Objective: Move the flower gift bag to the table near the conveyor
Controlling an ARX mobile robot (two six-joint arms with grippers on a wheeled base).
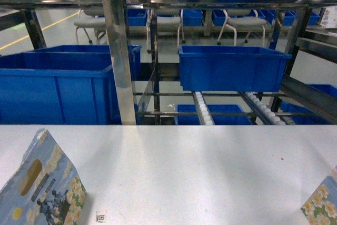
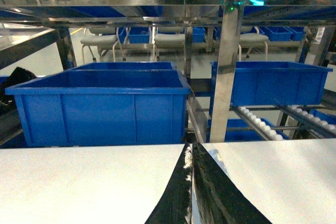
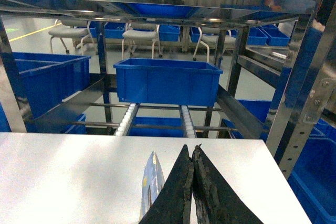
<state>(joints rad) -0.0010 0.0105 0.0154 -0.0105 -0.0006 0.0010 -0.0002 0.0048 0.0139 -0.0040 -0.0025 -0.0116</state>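
Flower gift bag [image 1: 45,185]: lies at 7 o'clock in the head view, on the near edge of the tabletop [image 1: 200,167]. Printed face turned to the camera, dark figure picture low, handle hole upper left. Its tall axis rises with a slight lean; whether it stands free or is propped cannot be told.

Code sticker [image 1: 100,216]: just beside the bag, at its 4 o'clock.

Second flowered bag [image 1: 321,206]: only a corner shows, at 5 o'clock in the head view, well apart from the first. A bag seen edge-on in the right wrist view [image 3: 149,187] is probably this one.

Left hand [image 2: 192,153]: jaws pressed together, nothing between them. It points to 12 o'clock over the tabletop, and a bag shows nearly edge-on in its view, partly hidden behind the fingers.

Right hand [image 3: 190,153]: jaws likewise pressed together and empty. The edge-on bag sits just beside its left finger, at 9 o'clock, outside the grip.

Conveyor [image 1: 203,110]: white roller tracks at 12 to 1 o'clock, beyond the far edge of the tabletop, with a blue bin [image 1: 231,69] riding on them.

Large blue bin [image 1: 52,90]: 10 o'clock, on the rack.

Judgement: the figured bag lies on the left arm's side, so that arm looks nearer. Its hand would have to part its jaws and turn back toward 7 o'clock. Carry direction is then 12 o'clock, toward the rollers.
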